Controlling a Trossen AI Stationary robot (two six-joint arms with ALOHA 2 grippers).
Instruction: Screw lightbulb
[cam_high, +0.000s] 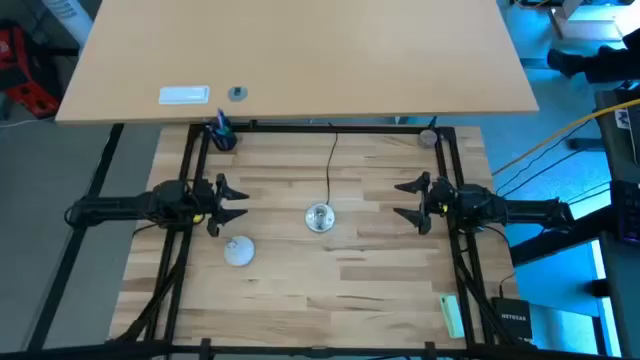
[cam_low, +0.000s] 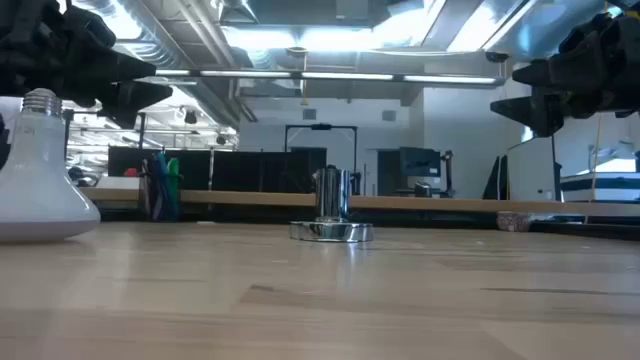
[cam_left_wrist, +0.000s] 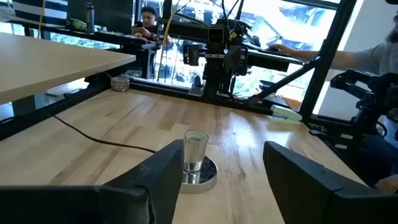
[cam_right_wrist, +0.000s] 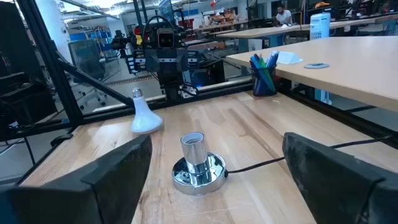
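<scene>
The white lightbulb (cam_high: 238, 252) stands on its globe end on the table, its metal screw base up, near my left arm; it also shows in the low view (cam_low: 40, 180) and the right wrist view (cam_right_wrist: 144, 114). The silver socket (cam_high: 320, 217) stands upright on its round base at the table's middle, a thin black cord (cam_high: 331, 160) running from it to the far edge. My left gripper (cam_high: 235, 201) is open, above the table, left of the socket and a little farther back than the bulb. My right gripper (cam_high: 405, 201) is open, right of the socket.
A cup of pens (cam_high: 221, 134) stands at the far left corner and a small round thing (cam_high: 428, 137) at the far right. A green object (cam_high: 452, 315) lies near the front right. A raised desk (cam_high: 300, 50) lies beyond the far edge. People show in the room behind.
</scene>
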